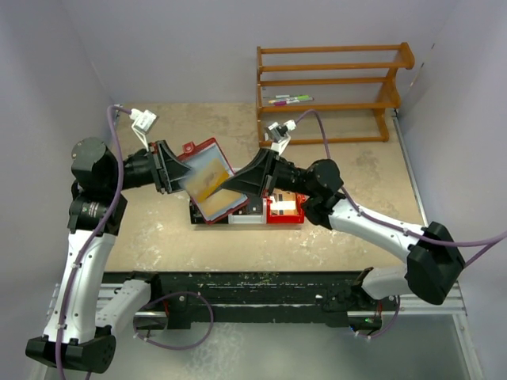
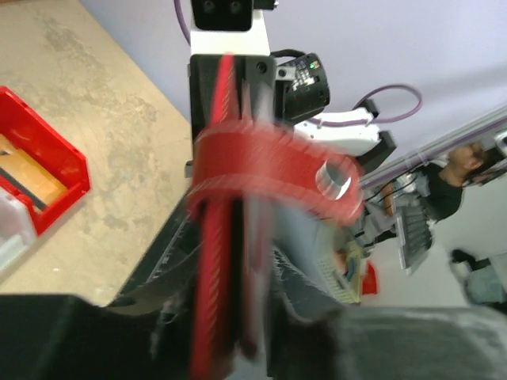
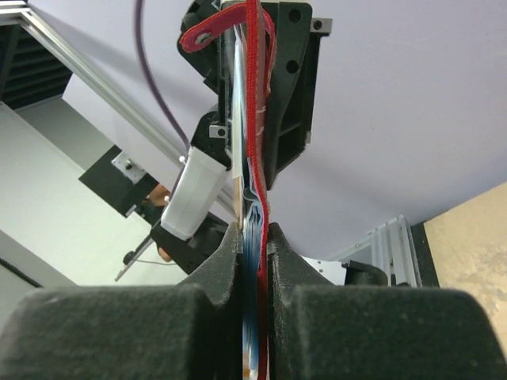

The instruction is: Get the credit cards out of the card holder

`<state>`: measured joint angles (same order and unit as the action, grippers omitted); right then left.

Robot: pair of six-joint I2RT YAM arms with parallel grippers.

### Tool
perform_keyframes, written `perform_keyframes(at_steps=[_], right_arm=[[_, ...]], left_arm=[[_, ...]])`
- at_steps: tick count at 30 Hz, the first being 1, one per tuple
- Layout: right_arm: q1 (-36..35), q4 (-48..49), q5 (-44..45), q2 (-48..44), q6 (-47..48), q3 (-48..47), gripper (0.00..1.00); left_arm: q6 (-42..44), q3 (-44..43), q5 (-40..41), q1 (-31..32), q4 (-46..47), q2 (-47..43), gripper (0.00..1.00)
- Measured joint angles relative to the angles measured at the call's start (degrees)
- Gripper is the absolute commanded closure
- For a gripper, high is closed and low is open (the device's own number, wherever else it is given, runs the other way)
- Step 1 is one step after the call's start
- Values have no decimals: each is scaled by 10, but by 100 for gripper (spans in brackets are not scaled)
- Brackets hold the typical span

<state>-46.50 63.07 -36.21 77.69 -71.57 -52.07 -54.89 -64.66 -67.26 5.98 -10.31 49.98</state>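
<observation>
Where my right gripper [image 3: 253, 233] meets the holder [image 1: 203, 171], its jaws are pressed tight on the lower edge, with the red cover and blue-grey sleeves pinched between the pads. The holder stands edge-on in that wrist view, and its strap [image 3: 207, 32] loops off the far end. My left gripper [image 2: 234, 305] has the opposite edge between its fingers, but that view is blurred and I cannot tell whether they are clamping it. From above, the holder hangs open and tilted in the air between both arms, over the table [image 1: 158, 229]. A tan card [image 1: 207, 188] sits slanted in the sleeve facing up. Below it a red bin [image 1: 285, 212] rests on the table, and a wooden rack [image 1: 333, 79] stands at the back.
</observation>
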Motion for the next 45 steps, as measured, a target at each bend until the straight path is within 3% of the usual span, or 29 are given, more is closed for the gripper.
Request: perform_keyframes(at_steps=[1, 2, 7, 16, 29, 37, 45], right_arm=[[0, -17, -7, 0, 1, -5, 100], [-1, -31, -11, 0, 4, -8, 100], [-1, -254, -37, -11, 86, -74, 100], [17, -613, -46, -6, 241, -246, 100], [19, -925, -41, 110, 375, -386, 100], [19, -1111, 83, 189, 423, -533, 100], [18, -1233, 266, 260, 461, -570, 100]], left_arm=[[16, -7, 5, 0, -17, 1, 36], [36, -14, 9, 1, -32, 3, 31], [173, -98, 70, 1, -144, 29, 21], [358, -118, 186, 1, -211, 27, 21], [364, 20, 43, 1, -186, 54, 22], [400, 99, 72, 1, -146, 37, 24], [447, 106, 109, 1, -141, 38, 23]])
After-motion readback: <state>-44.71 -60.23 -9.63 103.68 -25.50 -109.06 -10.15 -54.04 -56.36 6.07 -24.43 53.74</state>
